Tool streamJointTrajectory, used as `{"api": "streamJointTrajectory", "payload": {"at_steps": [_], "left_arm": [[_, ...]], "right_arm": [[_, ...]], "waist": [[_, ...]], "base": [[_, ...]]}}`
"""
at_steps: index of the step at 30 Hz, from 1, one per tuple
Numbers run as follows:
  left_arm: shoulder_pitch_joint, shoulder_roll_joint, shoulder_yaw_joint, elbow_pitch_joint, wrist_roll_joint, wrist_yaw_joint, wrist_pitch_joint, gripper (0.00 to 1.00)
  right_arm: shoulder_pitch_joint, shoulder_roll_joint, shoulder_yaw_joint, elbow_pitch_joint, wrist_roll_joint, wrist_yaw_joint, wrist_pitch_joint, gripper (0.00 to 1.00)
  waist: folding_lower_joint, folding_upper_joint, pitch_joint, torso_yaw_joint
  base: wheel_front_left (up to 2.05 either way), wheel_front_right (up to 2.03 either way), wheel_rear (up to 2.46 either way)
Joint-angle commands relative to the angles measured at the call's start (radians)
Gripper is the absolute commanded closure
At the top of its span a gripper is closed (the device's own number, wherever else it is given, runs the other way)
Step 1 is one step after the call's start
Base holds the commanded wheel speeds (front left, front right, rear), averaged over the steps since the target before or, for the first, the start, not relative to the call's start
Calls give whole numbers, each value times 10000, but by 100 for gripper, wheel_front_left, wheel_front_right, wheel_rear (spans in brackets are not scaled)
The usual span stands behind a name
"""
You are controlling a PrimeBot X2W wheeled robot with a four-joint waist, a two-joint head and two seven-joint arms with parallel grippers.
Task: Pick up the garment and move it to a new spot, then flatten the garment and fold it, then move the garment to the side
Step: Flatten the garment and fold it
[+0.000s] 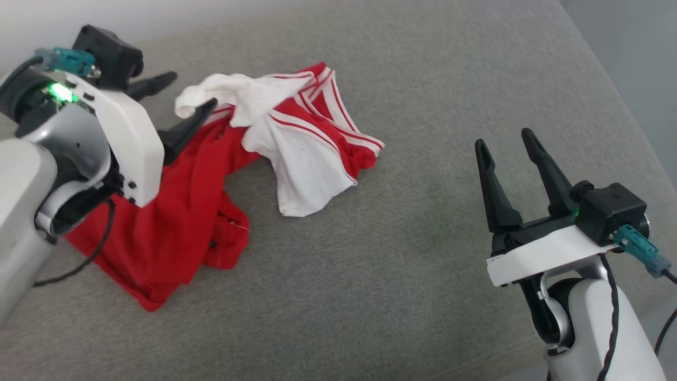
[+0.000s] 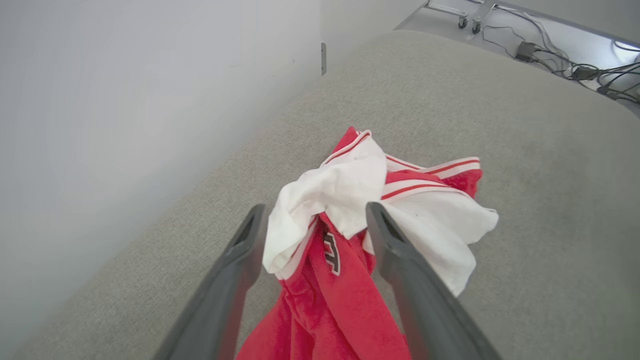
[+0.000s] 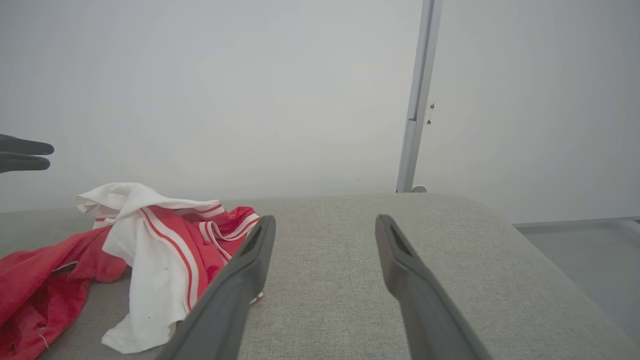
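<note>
The garment [image 1: 174, 222] lies crumpled on the grey padded surface [image 1: 423, 238], its red body toward the robot's left and its white sleeves [image 2: 340, 185] heaped at the far end. The left gripper [image 1: 193, 91] hangs just over that heap, spread wide and pinching nothing. The right gripper [image 1: 505, 138] is likewise spread, well apart over bare padding. The cloth looks light, limp and quick to bunch (no stiffness to lean on), so a pinch at the striped shoulder trim [image 1: 317, 98] should lift it most cleanly.

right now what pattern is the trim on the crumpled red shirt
The trim of the crumpled red shirt is red-and-white striped, clearest in the head view.
</note>
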Motion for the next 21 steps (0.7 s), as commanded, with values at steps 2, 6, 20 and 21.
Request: {"api": "streamJointTrajectory", "payload": {"at_steps": [2,6,20,21], "left_arm": [[-553,155,-405,418,-85,-9,128,0],[-1191,341,-1050,891,-20,-9,173,0],[-2425,166,-2211,2495,-499,-8,707,100],[-2470,124,-2243,2592,-544,-8,755,100]], "right_arm": [[-15,84,69,58,176,-7,-138,0],[-84,108,87,123,295,-7,-313,0],[-215,112,75,346,597,-7,-697,0],[-232,111,63,360,594,-7,-722,0]], "waist": [[0,-1,460,-413],[0,-1,751,-628],[0,-1,1251,-697],[0,-1,1264,-671]], "base": [[0,0,0],[0,0,0],[0,0,0],[0,0,0]]}}
